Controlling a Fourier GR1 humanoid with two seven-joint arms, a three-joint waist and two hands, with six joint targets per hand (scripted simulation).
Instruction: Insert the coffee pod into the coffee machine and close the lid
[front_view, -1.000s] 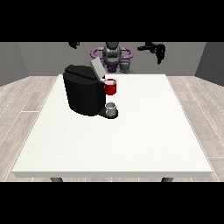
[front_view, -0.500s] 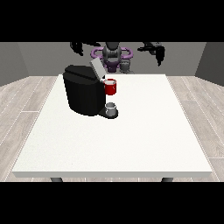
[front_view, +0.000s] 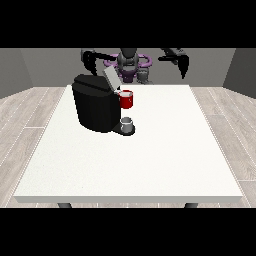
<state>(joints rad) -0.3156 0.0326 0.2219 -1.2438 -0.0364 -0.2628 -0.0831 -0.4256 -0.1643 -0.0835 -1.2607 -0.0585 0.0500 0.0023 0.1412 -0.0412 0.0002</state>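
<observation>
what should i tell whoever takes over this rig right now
Hands: the hand at the view's right is raised at the table's far edge, holding nothing that shows; whether its fingers are open cannot be told. The hand at the view's left is up behind the machine, also apart from everything.
Things: the machine stands on the table, left of centre, lid tilted up and open. A red thing at the machine sits at its front. A grey thing rests on the machine's base below it; I cannot tell it for the pod.
Done: nothing visible.
Left: insert the pod, close the lid.
</observation>
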